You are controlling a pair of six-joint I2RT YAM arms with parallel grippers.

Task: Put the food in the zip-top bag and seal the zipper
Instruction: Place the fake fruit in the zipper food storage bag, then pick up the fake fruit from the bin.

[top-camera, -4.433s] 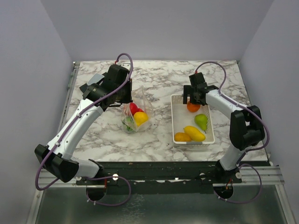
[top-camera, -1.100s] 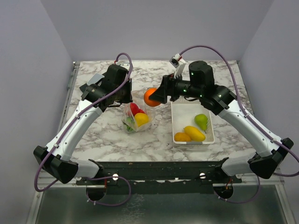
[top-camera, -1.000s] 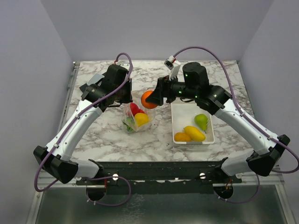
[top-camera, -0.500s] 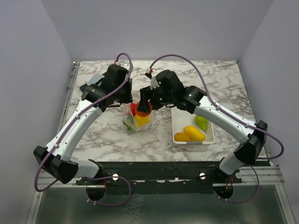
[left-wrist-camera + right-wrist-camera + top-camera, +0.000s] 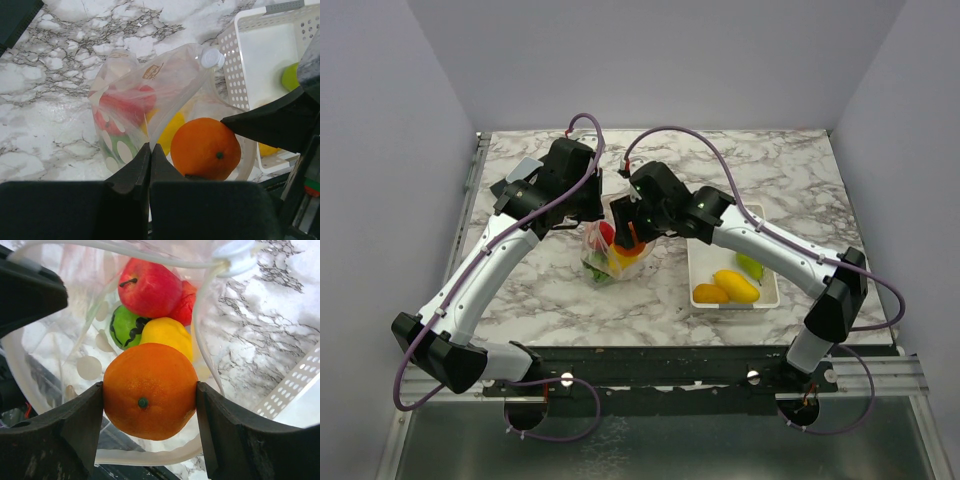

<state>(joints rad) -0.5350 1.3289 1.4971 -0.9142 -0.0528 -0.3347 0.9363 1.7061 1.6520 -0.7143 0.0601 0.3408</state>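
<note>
Orange (image 5: 150, 390), clenched in the right gripper (image 5: 150, 412), hangs inside the open bag (image 5: 127, 82), just above the apple (image 5: 149, 287) and lemon (image 5: 167, 335). The left gripper (image 5: 149, 152) pinches the bag's rim. 3 fruits (image 5: 735, 285) lie in the tray (image 5: 692, 250).

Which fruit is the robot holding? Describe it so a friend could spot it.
On the marble table, find the clear zip-top bag. At its open mouth the right gripper clamps the orange: round, bright orange, green stem dot, unlike the red apple and yellow fruit inside.
</note>
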